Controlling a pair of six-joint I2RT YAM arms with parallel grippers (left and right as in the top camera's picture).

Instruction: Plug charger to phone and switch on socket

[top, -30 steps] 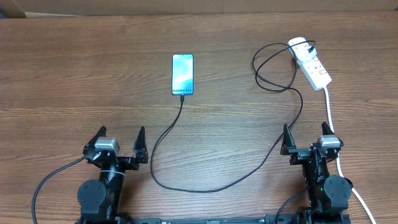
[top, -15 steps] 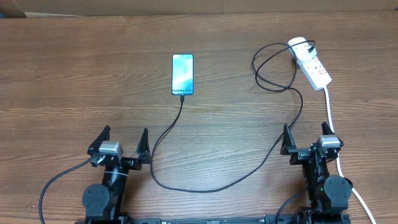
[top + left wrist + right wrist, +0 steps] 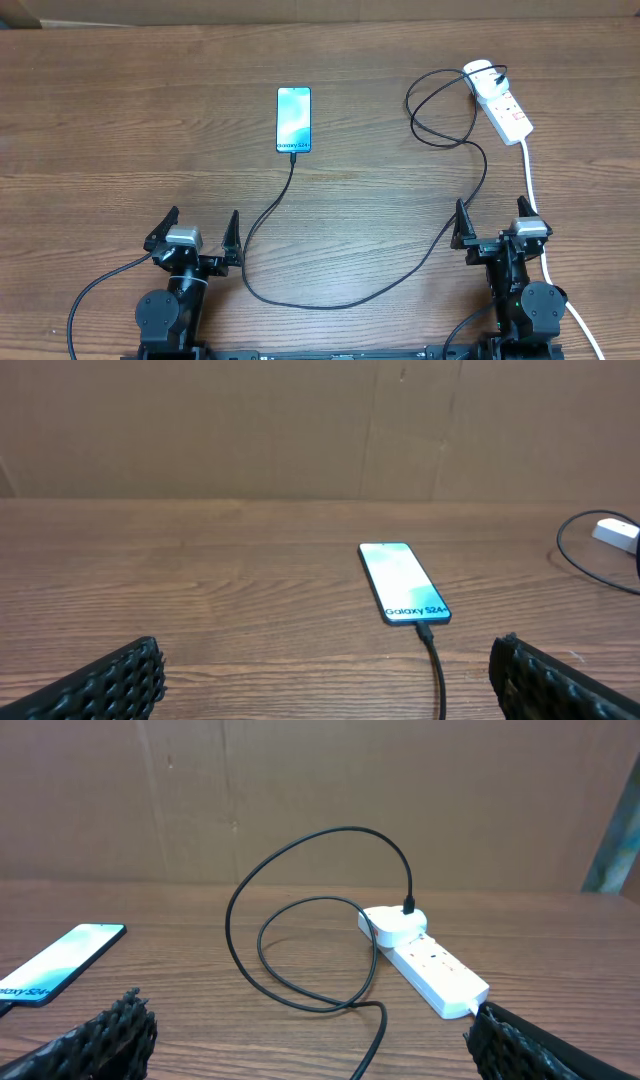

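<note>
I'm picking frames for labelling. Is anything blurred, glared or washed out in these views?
Overhead: even light, no harsh shadows, phone sharp though its text is tiny. Left wrist: the screen glows slightly washed out toward its far end, text still readable. Right wrist: socket and charger in focus, no glare.
</note>
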